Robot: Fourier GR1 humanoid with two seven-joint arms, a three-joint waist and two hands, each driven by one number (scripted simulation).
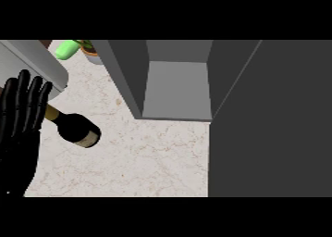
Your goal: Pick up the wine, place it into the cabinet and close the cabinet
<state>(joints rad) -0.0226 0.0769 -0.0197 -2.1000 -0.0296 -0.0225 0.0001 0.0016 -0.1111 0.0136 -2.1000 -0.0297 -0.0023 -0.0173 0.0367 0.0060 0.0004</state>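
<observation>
Black wine bottle (pixel 78 128), tan-banded, rests beside the left robot hand (pixel 18 125).

The table (pixel 148 157) has a pale cream stone top with faint reddish veins. On it stands a grey cabinet (pixel 127 74), open and lighter inside. A broad dark grey panel (pixel 277 120) adjoins the cabinet's right side. Left of the cabinet, at the far edge, are a green object (pixel 67 49) and a small pot (pixel 92 57). Further left is a pale grey rounded body (pixel 32 65).
</observation>
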